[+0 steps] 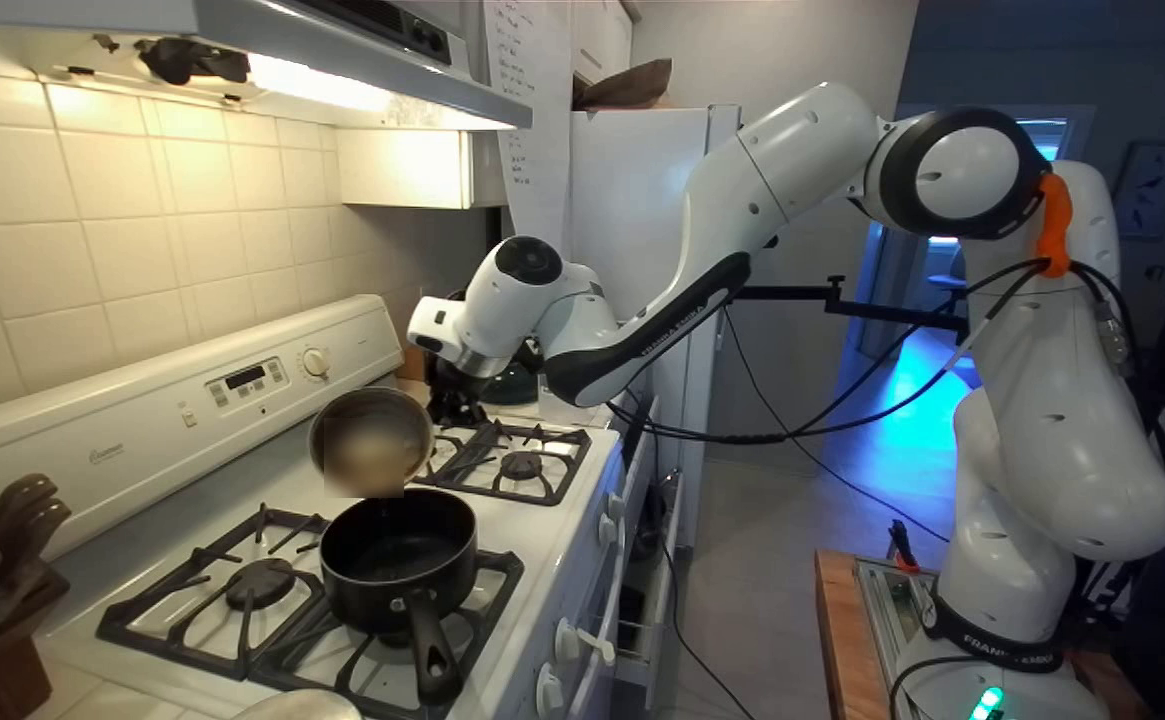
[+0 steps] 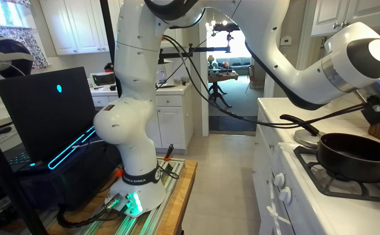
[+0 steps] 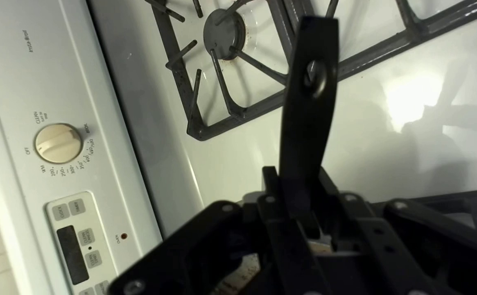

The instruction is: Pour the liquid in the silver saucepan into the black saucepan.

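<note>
silver-grey round metal saucepan (image 1: 370,436) hangs tilted by the flat black handle (image 3: 308,112) the gripper (image 3: 297,176) pinches, its lower rim touching or just clear of (i cannot tell) the gripper-side edge of the round matte-black saucepan (image 1: 397,572).

The white arm (image 1: 792,165) arches down to a tilted wrist (image 1: 492,310), its hand (image 3: 299,180) clamped tight.

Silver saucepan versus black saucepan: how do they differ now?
The silver saucepan is tilted steeply; the black saucepan sits upright. The gripper holds the silver saucepan's handle; the black saucepan rests on the grate. The silver saucepan looks brownish-grey, the black saucepan black. Both have dark handles.
</note>
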Action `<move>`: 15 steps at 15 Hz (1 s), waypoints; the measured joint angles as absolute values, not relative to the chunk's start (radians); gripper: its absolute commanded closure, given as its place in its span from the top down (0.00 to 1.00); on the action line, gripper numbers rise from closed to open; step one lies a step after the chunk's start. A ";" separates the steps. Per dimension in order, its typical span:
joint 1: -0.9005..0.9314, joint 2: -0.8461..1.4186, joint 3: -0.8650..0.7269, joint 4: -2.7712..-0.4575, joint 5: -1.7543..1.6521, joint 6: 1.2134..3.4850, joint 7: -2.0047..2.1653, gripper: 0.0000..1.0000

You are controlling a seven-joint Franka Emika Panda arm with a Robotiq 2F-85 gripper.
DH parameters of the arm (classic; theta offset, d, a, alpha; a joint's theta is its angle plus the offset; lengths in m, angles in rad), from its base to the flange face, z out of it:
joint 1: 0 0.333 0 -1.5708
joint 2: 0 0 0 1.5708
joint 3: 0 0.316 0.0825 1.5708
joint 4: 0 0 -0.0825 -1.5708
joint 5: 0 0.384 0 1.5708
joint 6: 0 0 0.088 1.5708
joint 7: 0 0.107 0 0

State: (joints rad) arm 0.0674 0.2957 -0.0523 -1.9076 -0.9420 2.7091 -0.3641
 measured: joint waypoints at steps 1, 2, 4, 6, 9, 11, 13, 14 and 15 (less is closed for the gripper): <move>0.069 0.295 -0.053 -1.908 -0.951 2.709 -0.358 0.06; 0.070 0.295 -0.053 -1.908 -0.962 2.709 -0.349 0.06; 0.072 0.294 -0.053 -1.908 -0.981 2.709 -0.335 0.06; 0.074 0.294 -0.053 -1.908 -1.005 2.709 -0.318 0.06; 0.077 0.294 -0.053 -1.908 -1.033 2.709 -0.298 0.06; 0.078 0.294 -0.053 -1.908 -1.049 2.709 -0.285 0.06; 0.079 0.294 -0.053 -1.908 -1.056 2.709 -0.279 0.06; 0.079 0.294 -0.053 -1.908 -1.057 2.709 -0.279 0.06; 0.079 0.294 -0.053 -1.908 -1.059 2.709 -0.278 0.06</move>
